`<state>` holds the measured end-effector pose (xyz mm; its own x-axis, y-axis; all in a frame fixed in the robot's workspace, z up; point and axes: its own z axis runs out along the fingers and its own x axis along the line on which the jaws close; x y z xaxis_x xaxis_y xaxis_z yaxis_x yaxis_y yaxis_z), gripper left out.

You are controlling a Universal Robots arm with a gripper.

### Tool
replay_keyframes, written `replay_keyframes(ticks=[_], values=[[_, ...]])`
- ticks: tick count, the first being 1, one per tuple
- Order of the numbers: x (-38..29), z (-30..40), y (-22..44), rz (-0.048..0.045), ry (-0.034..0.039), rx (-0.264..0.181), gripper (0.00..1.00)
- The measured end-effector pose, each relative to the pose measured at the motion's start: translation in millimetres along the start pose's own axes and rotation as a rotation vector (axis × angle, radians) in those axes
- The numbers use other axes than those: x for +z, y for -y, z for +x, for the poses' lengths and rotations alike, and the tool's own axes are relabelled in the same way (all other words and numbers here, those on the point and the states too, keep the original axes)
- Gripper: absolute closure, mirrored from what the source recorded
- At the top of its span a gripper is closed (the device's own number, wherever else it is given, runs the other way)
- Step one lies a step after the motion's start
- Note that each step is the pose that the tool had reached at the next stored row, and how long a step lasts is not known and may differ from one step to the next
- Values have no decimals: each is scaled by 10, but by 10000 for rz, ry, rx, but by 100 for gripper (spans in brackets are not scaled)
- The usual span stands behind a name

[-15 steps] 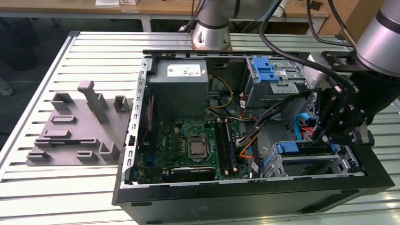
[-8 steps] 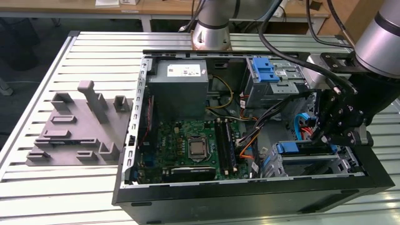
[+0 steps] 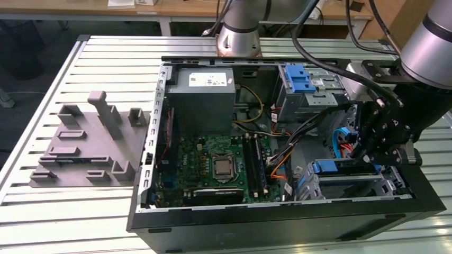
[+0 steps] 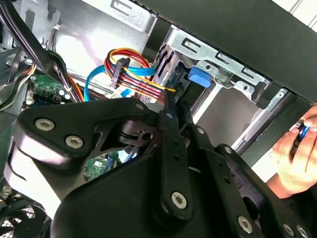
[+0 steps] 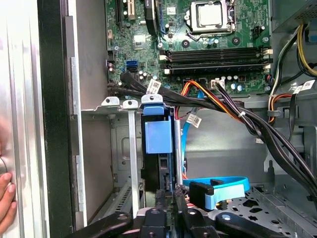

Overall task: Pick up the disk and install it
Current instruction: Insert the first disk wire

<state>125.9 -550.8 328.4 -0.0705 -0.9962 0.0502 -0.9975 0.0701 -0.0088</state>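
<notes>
An open computer case lies on the slatted worktop; the black gripper hangs over its blue-trimmed drive bay, beside the motherboard.

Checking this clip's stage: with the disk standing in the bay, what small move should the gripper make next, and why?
Probably a small opening of the jaws, to let go of the disk. The disk stands upright between the bay rails, the gripper sits at its near edge, and cables run close beside, so sideways motion looks risky.
</notes>
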Motion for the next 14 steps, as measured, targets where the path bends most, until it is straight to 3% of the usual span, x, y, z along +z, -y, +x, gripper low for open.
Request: replay_keyframes(ticks=[1, 2, 10, 14], values=[[-2, 0, 0, 0, 6, 0, 83], [-7, 1, 0, -1, 23, 0, 76], [-128, 7, 1, -8, 127, 0, 76], [-128, 6, 1, -9, 132, 0, 84]])
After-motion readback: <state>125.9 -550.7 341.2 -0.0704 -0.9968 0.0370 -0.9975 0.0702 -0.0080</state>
